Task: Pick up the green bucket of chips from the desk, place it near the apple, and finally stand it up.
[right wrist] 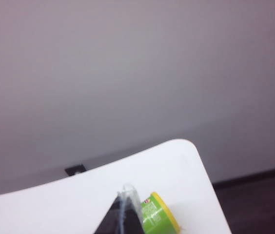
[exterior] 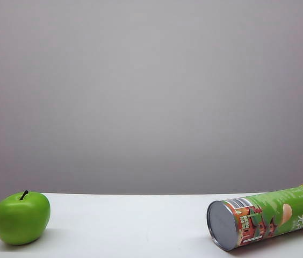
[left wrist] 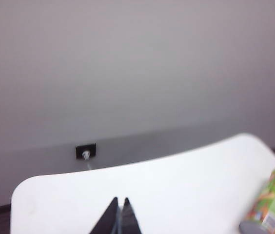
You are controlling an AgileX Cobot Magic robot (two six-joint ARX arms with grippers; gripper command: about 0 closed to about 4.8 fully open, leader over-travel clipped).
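The green bucket of chips (exterior: 269, 215) lies on its side at the right of the white desk (exterior: 130, 226), silver base toward the camera, yellow lid at the far right edge of the view. The green apple (exterior: 21, 217) sits at the desk's left. No gripper shows in the exterior view. In the left wrist view my left gripper (left wrist: 120, 201) is shut and empty above the desk, the bucket of chips (left wrist: 271, 207) off to one side. My right gripper (right wrist: 127, 191) is shut and empty, its tips in front of the bucket's lid end (right wrist: 158, 217).
A plain grey wall stands behind the desk. A dark wall socket (left wrist: 85, 151) with a plugged cable sits low on it. The desk's rounded far corners (right wrist: 188, 146) and the dark floor (right wrist: 259, 200) beyond show in the wrist views.
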